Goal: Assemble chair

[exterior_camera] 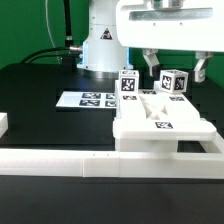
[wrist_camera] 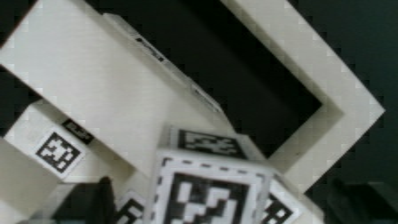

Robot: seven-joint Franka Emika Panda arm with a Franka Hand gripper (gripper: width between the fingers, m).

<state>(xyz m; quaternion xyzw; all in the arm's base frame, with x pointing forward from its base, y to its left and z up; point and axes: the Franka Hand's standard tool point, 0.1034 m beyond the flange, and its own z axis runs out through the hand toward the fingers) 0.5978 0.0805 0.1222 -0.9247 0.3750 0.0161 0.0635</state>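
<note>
One gripper (exterior_camera: pixel 172 62) (jaws apart) above chair (exterior_camera: pixel 160 117).

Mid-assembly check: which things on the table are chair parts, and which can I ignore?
Chair parts:
- flat panel assembly at the front
- tagged block standing behind it
- tagged cube below the gripper

Not part of the job:
- marker board lying flat
- long white border rail
- small white block at the exterior view's left edge
</note>
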